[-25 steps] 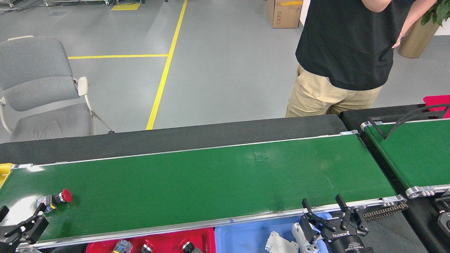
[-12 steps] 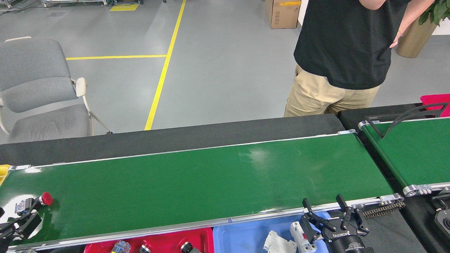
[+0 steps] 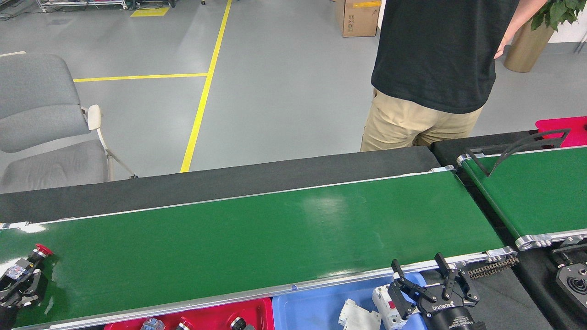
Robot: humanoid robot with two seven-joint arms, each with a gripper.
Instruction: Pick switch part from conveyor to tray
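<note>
Switch part, the red-capped push button (image 3: 35, 252), is now seen at the far left edge of the frame, carried there along the conveyor (image 3: 257, 238) from a spot further right a second ago. Its red cap points up and to the right, with its clear and grey body just below. The left pincer (image 3: 18, 284) has been brought up against it: the black fingers are seen closing round the clear body at the lower left, where a second ago they were held apart and short of it. Contact looks made, though whether the grip is fully clenched cannot be told, since part of the pincer is cut off by the frame edge.

At the lower right, the right pincer (image 3: 424, 275) is held with its fingers spread wide and nothing between them, over the blue tray (image 3: 312, 307), beside the white breaker-like parts (image 3: 360, 316) lying there. It has hardly been moved.

Along the bottom edge, the red tray (image 3: 220, 314) is seen with other button parts (image 3: 183, 324) already in it, so it is judged the likely drop place. The whole view has also been shifted a little leftwards, the person in the black shirt (image 3: 435, 55) and the grey chair (image 3: 41, 123) sliding with it.

For the task, the catch is judged to be happening just in time, before the button is run off the belt end. A lift and a short carry to the tray remain.
</note>
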